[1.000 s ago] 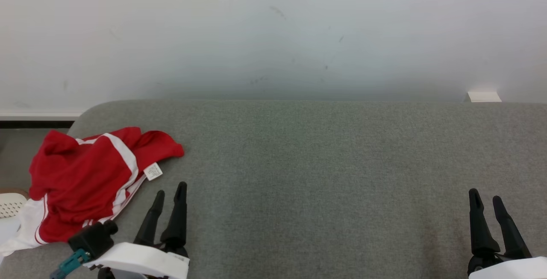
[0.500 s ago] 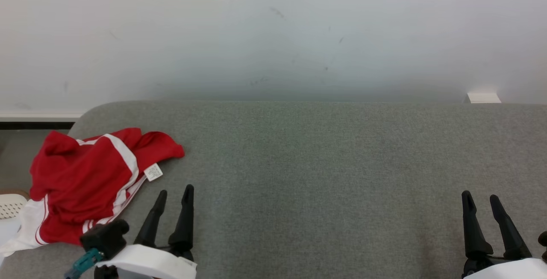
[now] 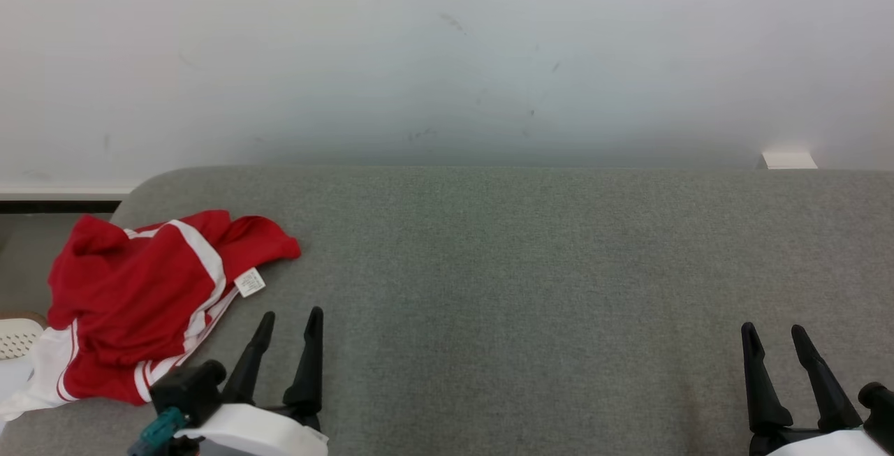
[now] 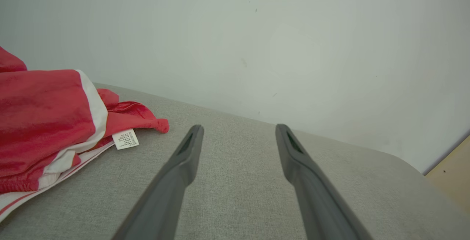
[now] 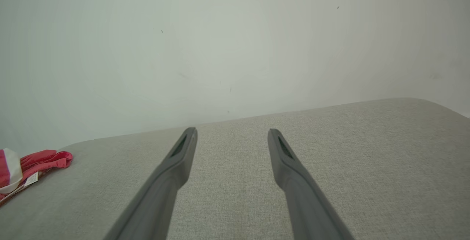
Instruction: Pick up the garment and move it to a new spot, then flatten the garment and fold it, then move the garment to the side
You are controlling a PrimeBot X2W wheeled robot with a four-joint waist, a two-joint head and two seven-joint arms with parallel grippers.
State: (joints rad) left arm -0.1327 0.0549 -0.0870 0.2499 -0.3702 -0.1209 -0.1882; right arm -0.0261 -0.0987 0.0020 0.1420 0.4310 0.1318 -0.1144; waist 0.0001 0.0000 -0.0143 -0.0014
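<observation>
The garment (image 3: 133,295) is red with white stripes and a small white label, lying crumpled at the left end of the grey upholstered surface (image 3: 524,267); part of it hangs over the left edge. My left gripper (image 3: 292,318) stands open just right of it, near the front edge, with nothing between its fingers. In the left wrist view the garment (image 4: 44,122) lies left of the open left gripper (image 4: 238,128). My right gripper (image 3: 772,330) is open at the lower right, far from the cloth. The right wrist view has the garment (image 5: 25,170) at its far left, beyond the open right gripper (image 5: 231,131).
A pale wall (image 3: 447,58) rises directly behind the grey surface. A white perforated object (image 3: 17,336) sits below the surface's left end. A small white block (image 3: 788,160) rests at the back right edge. Bare grey fabric stretches between the two grippers.
My left gripper has drifted right and slightly back toward me, away from the garment. The right gripper has shifted left and lower. The garment has not moved.
</observation>
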